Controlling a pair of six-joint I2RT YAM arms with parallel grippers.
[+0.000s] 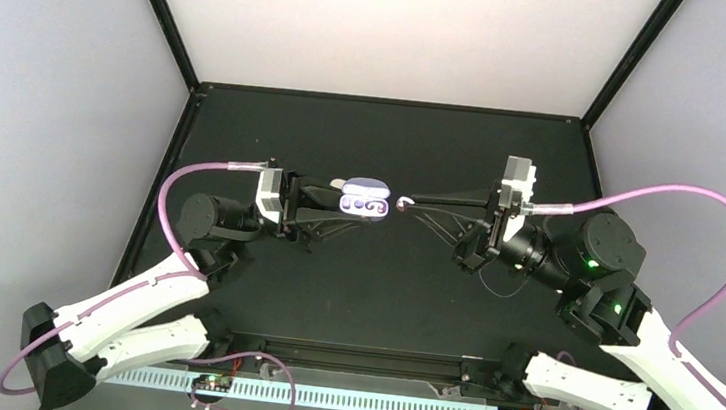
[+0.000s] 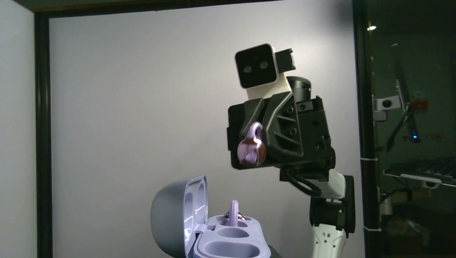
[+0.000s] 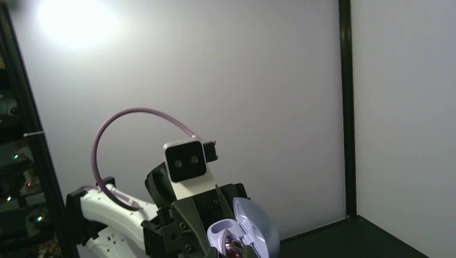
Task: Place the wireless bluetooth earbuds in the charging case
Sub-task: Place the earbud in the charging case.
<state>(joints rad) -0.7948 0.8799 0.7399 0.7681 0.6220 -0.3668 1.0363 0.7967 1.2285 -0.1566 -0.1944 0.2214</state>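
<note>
Gripping the charging case [image 1: 363, 202] at its left end, the left fingers [image 1: 318, 194] are clamped on it above the middle of the black surface [image 1: 380, 297]. The case's lid [image 2: 180, 212] stands open and tilted back, showing a pale lavender interior. One earbud [image 2: 234, 211] stands upright in a well at the far side of the case, as seen from the left wrist camera. The right fingers [image 1: 445, 199], reaching in from the opposite side, are pinched together on the other earbud [image 1: 405, 204]. In the top view this one hangs just beside the case's right end, with a narrow gap between the two. From the left wrist camera it appears above and beyond the open case, held between the black fingertips.
</note>
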